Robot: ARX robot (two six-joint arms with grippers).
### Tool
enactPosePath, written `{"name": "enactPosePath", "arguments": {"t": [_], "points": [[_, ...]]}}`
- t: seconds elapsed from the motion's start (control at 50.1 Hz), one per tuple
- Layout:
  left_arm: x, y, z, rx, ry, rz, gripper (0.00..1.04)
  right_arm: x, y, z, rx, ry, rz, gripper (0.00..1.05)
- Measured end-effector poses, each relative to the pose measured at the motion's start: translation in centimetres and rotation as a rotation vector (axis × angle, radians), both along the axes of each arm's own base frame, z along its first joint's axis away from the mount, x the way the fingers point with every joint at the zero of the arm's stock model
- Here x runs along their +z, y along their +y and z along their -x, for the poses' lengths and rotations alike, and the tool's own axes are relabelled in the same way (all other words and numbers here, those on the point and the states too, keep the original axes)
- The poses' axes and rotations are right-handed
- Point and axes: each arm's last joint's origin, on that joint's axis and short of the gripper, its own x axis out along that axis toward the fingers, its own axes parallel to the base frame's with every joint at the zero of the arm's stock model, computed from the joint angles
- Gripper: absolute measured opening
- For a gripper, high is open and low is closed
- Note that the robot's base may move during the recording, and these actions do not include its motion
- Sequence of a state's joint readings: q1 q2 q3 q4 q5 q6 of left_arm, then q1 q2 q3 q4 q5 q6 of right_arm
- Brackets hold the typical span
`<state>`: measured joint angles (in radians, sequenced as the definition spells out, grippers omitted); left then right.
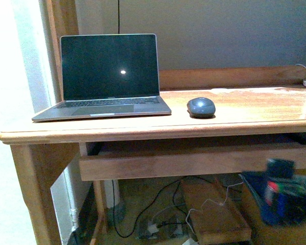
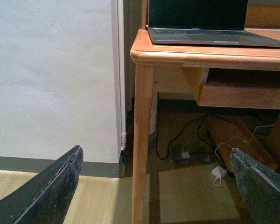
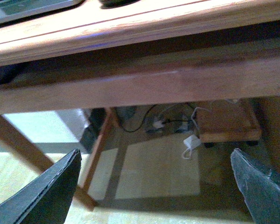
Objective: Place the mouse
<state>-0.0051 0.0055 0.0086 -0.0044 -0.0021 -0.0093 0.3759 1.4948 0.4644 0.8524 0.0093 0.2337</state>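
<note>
Nearest, both tools hang below the tabletop (image 1: 234, 115), the right tool (image 3: 154, 186) and left tool (image 2: 154, 186) spread wide and empty; rising from here, the right could catch the drawer (image 1: 194, 161) front at 5 o'clock. The drawer's contents are hidden. Farther, the mouse (image 1: 201, 106) rests on the tabletop at 3 o'clock of the laptop (image 1: 109, 76), where a careless bump could shove it.

Front faces desk (image 1: 245, 109), wrists low beneath

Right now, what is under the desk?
Under the desk lie tangled cables, a white adapter and a wooden board on the floor. A blurred arm covers the lower right corner; what is inside the shallow drawer cannot be seen.
</note>
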Motion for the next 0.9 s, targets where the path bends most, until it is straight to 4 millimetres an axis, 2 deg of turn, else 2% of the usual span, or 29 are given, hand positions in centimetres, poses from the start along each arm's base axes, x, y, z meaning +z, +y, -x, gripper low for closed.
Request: {"name": "enactPosePath", "arguments": {"t": [0.08,0.12,0.259,0.359,0.519,0.718,0.898], "points": [[0.0,0.0,0.0,0.000,0.000,0.000,0.97,-0.3,-2.0,5.7,0.075,0.035,-0.048,0.97],[0.0,0.0,0.0,0.000,0.000,0.000,0.97,-0.5,-2.7,7.4,0.098,0.046,-0.060,0.97],[0.0,0.0,0.0,0.000,0.000,0.000,0.97,-1.4,-4.6,11.8,0.142,0.047,-0.089,0.97],[0.0,0.0,0.0,0.000,0.000,0.000,0.97,-1.3,-5.7,13.9,0.150,0.015,-0.111,0.97],[0.0,0.0,0.0,-0.002,0.000,0.000,0.97,-0.1,-7.2,15.6,0.094,-0.140,-0.134,0.97],[0.0,0.0,0.0,-0.002,0.000,0.000,0.97,0.0,-8.2,15.9,0.092,-0.180,-0.110,0.97],[0.0,0.0,0.0,-0.002,0.000,0.000,0.97,-0.2,-9.9,15.9,0.017,-0.190,-0.105,0.97]]}}
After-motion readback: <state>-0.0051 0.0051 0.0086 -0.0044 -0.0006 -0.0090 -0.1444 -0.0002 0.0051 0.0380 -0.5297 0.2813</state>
